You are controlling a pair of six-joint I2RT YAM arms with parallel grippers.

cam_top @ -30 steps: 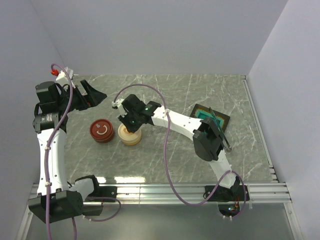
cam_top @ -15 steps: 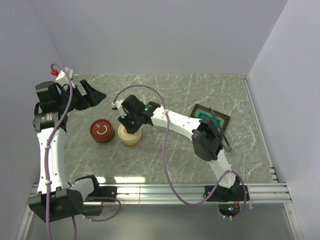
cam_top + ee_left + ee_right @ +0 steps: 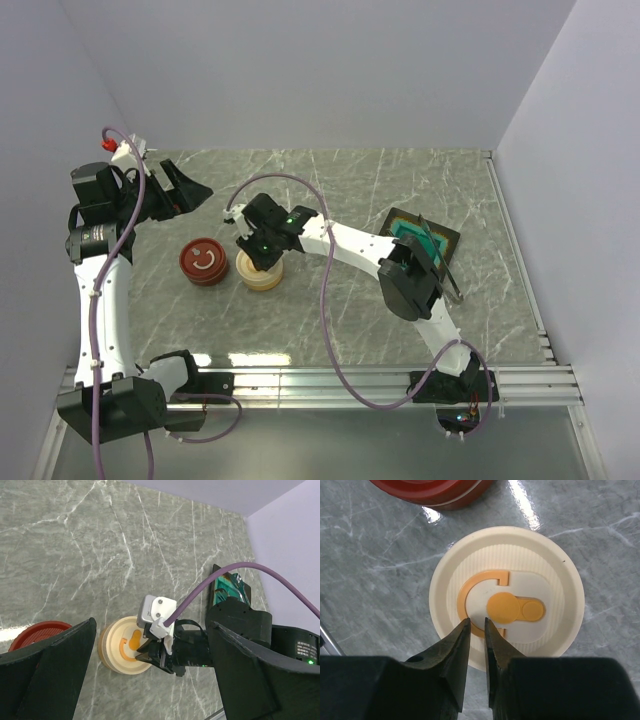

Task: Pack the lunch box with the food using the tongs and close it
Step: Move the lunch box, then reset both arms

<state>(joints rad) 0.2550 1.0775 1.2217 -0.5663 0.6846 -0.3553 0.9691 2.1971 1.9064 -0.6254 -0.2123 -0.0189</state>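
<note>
Right tool [image 3: 476, 629]: hangs tip-down over the cream round container [image 3: 506, 597], jaws a narrow slit apart, gripping nothing. Fingertips [image 3: 457, 650] at the lid's near side, by the orange ring [image 3: 485, 576]; cannot tell whether touching the lid.

Cream round container: lidded, stands left of bench [image 3: 340, 190] centre.

Red round container [image 3: 204, 262]: just beside the cream one, on the side toward the bench's left edge; pale smile mark on top.

Left tool [image 3: 190, 190]: held high over the back left corner of the bench, jaws spread wide, empty.

Tongs [image 3: 430, 232]: lie slantwise across the dark tray [image 3: 400, 216] near the bench's right edge, well apart from both tools.

Food: too small to make out in any view.
</note>
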